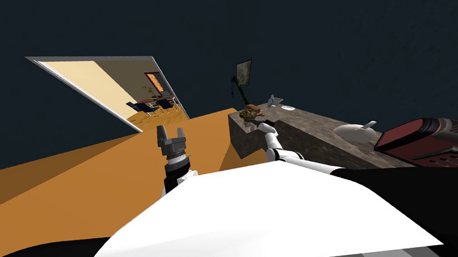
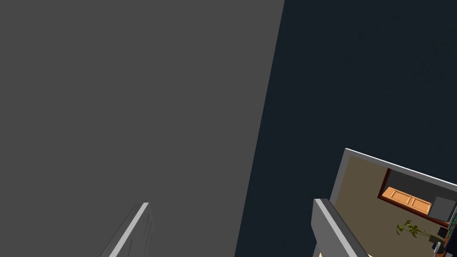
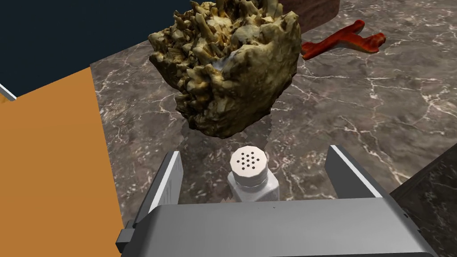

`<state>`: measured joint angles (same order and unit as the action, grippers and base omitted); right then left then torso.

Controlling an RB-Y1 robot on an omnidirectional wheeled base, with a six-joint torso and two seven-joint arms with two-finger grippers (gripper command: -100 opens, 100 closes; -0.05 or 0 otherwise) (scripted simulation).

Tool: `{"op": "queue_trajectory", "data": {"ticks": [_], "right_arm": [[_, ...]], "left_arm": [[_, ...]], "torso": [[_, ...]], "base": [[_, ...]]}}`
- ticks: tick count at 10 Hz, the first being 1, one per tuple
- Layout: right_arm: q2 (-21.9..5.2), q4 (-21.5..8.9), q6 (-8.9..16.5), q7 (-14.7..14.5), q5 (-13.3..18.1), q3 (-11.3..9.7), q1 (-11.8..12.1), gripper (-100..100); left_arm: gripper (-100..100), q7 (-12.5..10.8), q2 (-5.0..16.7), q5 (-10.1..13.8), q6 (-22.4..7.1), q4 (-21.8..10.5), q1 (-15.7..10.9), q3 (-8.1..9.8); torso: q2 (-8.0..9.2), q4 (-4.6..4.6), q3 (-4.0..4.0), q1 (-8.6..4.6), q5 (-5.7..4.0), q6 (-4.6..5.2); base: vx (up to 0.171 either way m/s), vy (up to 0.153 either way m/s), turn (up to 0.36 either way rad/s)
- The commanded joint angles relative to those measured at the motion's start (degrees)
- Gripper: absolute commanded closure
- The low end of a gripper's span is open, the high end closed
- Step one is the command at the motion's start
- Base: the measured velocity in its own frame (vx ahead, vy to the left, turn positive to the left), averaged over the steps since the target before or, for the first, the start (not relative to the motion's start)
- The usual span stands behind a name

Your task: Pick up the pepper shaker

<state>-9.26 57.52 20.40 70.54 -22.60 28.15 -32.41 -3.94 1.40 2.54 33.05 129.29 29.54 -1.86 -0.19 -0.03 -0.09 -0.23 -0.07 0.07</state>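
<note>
A small white pepper shaker (image 3: 250, 172) with a holed cap stands upright on the dark marble counter (image 3: 357, 102). My right gripper (image 3: 254, 154) is open around it, one finger on each side, neither touching it. In the head view the right gripper (image 1: 262, 123) reaches over the counter's near corner (image 1: 254, 137), beside a spiky brown lump (image 1: 248, 114). That lump (image 3: 227, 67) sits just beyond the shaker. My left gripper (image 1: 171, 135) is held up over the orange floor, open and empty (image 2: 232, 223).
A red branched piece (image 3: 343, 42) lies past the lump. Further along the counter sit a white rounded object (image 1: 355, 130), a red and grey appliance (image 1: 431, 140) and small pale items (image 1: 275, 100). The counter edge drops to orange floor (image 3: 49, 156). A doorway (image 1: 115, 87) opens at the left.
</note>
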Motion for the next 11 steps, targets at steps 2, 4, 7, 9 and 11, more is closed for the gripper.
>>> {"op": "queue_trajectory", "data": {"ticks": [2, 4, 7, 9, 11], "right_arm": [[-0.10, -4.41, 2.00, 3.59, 0.04, 1.82, -2.63, -100], [-0.18, -7.06, 2.79, 4.98, 0.09, 2.54, -3.64, -100], [-0.49, -11.10, 4.44, 7.93, 0.25, 4.06, -5.72, -100], [-0.64, -11.98, 4.14, 7.95, 0.07, 4.10, -6.04, -100], [-2.16, -14.93, 2.46, 8.41, 0.46, 5.40, -6.97, -100]], "left_arm": [[0, 0.00, 0.00, 0.00, 0.00, 0.00, 0.00, 0.00], [0, 0.00, 0.00, 0.00, 0.00, 0.00, 0.00, 0.00], [0, 0.00, 0.00, 0.00, 0.00, 0.00, 0.00, 0.00], [0, 0.00, 0.00, 0.00, 0.00, 0.00, 0.00, 0.00], [0, 0.00, 0.00, 0.00, 0.00, 0.00, 0.00, 0.00]], "torso": [[-0.01, 0.00, 0.00, -0.02, 0.00, 0.00], [-0.02, -0.01, -0.01, -0.02, -0.01, 0.01], [-0.04, -0.01, -0.02, -0.03, -0.01, 0.01], [-0.03, -0.01, -0.02, 0.01, 0.00, 0.01], [0.00, 0.00, 0.00, 0.08, 0.02, 0.01]], "base": [[0.001, -0.034, 0.010], [0.004, -0.023, 0.002], [0.009, -0.028, -0.001], [0.005, -0.014, -0.003], [-0.013, -0.007, 0.137]]}}
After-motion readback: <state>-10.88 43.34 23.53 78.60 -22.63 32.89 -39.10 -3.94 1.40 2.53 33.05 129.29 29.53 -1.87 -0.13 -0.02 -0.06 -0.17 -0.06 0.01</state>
